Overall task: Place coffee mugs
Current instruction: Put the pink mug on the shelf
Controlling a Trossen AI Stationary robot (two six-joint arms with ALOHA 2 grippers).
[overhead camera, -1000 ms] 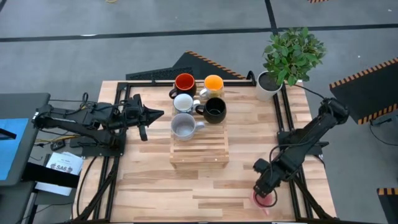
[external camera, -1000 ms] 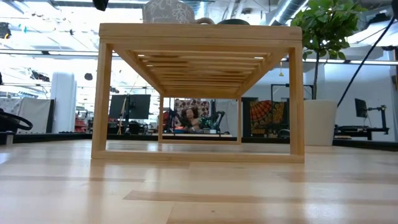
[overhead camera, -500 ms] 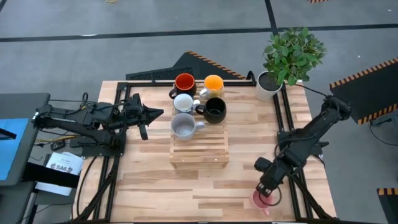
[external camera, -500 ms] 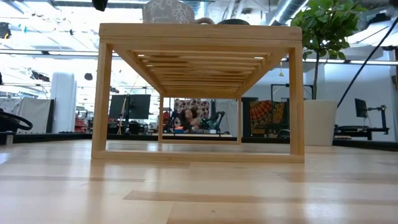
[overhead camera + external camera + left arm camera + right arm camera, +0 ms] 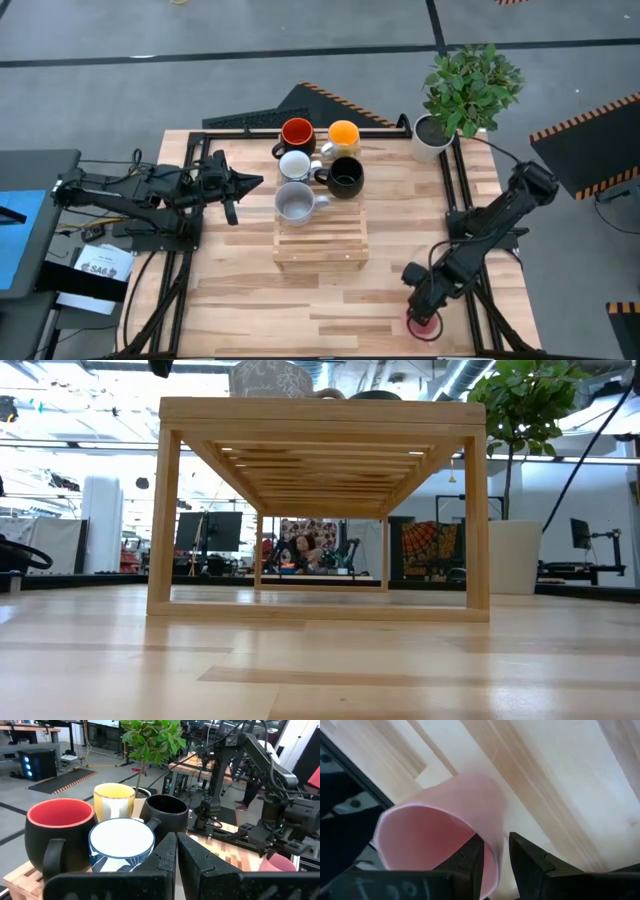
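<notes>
The right hand straddles the rim of the pink mug, one finger inside, near the table front edge. I judge it should lift straight up before carrying. The left hand waits clenched beside the rack.

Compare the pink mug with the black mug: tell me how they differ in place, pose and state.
The pink mug sits on the bare table near the front right edge; the black mug stands on the wooden rack among other mugs. The right gripper has its fingers either side of the pink mug's wall; nothing touches the black mug. Both are handled mugs with their mouths open upward.
</notes>
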